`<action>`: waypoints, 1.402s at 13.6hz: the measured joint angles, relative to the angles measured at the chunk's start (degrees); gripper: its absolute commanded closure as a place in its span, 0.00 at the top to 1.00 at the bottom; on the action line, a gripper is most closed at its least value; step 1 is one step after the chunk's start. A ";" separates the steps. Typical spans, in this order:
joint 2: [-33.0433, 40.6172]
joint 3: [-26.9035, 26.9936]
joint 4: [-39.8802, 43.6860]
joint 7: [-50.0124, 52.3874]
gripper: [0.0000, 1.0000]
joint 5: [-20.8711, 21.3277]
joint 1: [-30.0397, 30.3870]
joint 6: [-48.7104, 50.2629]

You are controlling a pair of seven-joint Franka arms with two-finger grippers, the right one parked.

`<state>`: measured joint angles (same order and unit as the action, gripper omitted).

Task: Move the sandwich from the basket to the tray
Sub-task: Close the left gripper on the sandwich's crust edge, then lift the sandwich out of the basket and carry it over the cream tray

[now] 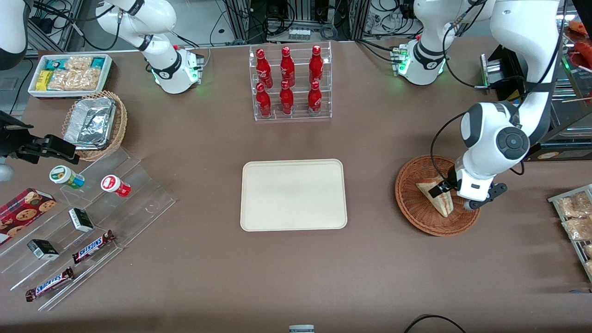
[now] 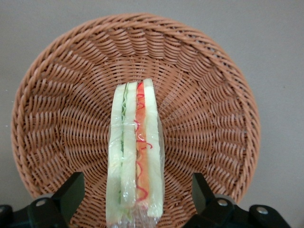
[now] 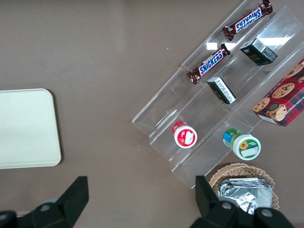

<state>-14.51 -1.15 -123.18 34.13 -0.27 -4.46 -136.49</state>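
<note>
The left gripper (image 2: 135, 199) is hovering over the wicker basket (image 1: 411, 203), fingers (image 2: 71, 192) spread wide either side of the wrapped sandwich (image 2: 137, 156), probably lining up to pinch its bread faces.

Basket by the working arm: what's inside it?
The basket holds only one wrapped sandwich, standing on edge. The open pincer straddles it without touching. The weave under the sandwich is hidden.

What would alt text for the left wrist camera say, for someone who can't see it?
A wrapped sandwich stands on edge in a reddish-brown wicker basket, between the open fingers of the robot's end effector, which straddle it without touching.
</note>
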 measured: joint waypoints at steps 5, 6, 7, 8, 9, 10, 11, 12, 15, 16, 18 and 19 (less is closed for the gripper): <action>-1.67 0.02 -1.38 2.45 0.69 0.00 0.00 -2.42; -1.86 0.02 -1.65 3.51 0.51 0.00 0.00 -3.19; -1.98 0.02 -1.93 4.87 0.25 0.00 0.00 -3.85; -2.12 0.02 -2.09 6.12 0.05 0.00 0.00 -4.15; -2.19 0.01 -2.14 7.06 0.00 0.00 -0.03 -4.28; -2.19 0.01 -2.14 7.46 0.00 0.00 -0.11 -4.33; -2.19 0.01 -2.14 7.65 0.00 0.00 -0.20 -4.34; -2.19 0.01 -2.14 7.70 0.00 0.00 -0.27 -4.34; -1.66 -0.01 -1.86 7.29 0.00 0.05 -0.49 -3.56; -0.91 -0.03 -1.29 6.21 0.00 0.07 -0.55 -1.57; 1.76 -0.04 1.20 3.27 0.00 0.07 -0.61 5.35; 3.25 -0.19 2.98 1.95 0.00 0.07 -0.72 9.12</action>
<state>-11.25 -1.34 -120.19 36.07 -0.19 -5.18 -127.37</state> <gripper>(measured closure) 0.850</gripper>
